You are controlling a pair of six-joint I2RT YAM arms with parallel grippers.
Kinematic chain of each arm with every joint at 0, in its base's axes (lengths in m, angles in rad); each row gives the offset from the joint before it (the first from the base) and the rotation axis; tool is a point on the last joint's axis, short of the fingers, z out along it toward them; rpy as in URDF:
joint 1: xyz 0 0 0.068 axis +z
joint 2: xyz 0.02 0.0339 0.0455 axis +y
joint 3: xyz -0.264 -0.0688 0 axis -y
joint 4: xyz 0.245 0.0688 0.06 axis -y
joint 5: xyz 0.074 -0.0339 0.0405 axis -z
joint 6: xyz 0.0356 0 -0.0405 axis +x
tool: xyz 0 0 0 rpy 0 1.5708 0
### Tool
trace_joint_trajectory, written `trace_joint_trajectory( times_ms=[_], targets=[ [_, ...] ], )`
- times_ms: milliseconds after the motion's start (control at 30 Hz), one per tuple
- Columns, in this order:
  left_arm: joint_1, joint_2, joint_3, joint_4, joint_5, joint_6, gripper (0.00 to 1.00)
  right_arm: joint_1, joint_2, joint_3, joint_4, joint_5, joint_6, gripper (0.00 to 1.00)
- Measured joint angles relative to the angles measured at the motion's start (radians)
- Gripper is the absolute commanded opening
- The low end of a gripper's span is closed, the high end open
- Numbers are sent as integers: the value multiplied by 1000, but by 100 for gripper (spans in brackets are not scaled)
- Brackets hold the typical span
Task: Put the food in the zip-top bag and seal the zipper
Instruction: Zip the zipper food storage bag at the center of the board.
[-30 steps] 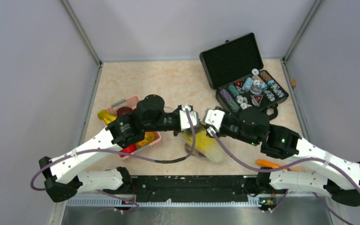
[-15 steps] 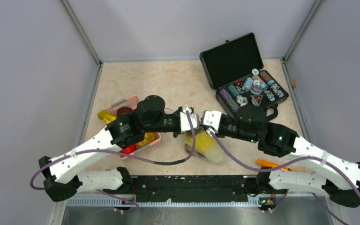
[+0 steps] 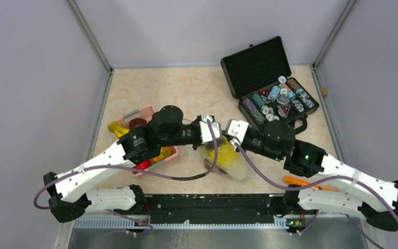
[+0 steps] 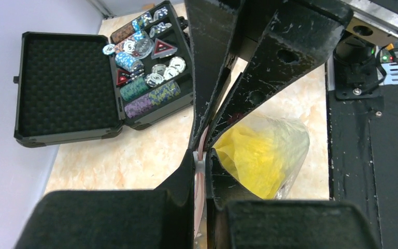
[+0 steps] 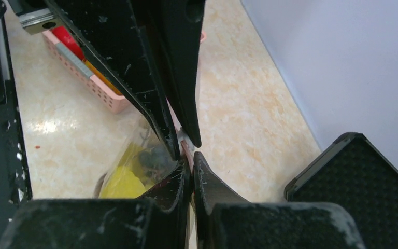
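The clear zip-top bag hangs between my two grippers near the table's front, with yellow food and a dark piece inside. My left gripper is shut on the pink zipper, right at a small white slider. My right gripper faces it tip to tip and is shut on the same zipper strip. From above, the left gripper and right gripper meet over the bag's top edge. More food, red and yellow, lies in the basket.
A pink lattice basket sits left of the bag, under my left arm. An open black case of poker chips stands at the back right. An orange object lies by the front edge near the right arm's base.
My right gripper has closed from half open onto the zipper strip next to the left gripper. The right forearm has shifted a little. The left arm has not moved.
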Motion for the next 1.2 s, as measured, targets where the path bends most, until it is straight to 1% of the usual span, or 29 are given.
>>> trace_joint_trajectory(
  times_ms=[167, 300, 833, 1200],
  targets=[
    [-4, 6, -6, 38, -38, -22, 0, 6, -59, -95, 142, 64, 56, 0],
    [-5, 6, -19, 63, -62, -33, 0, 6, -80, -117, 177, 84, 93, 0],
    [-4, -45, -118, 77, -185, -39, 0, 5, -95, -117, 175, 110, 122, 0],
    [32, -73, -172, 103, -235, -39, 0, 5, -126, -117, 160, 98, 135, 0]
  ],
)
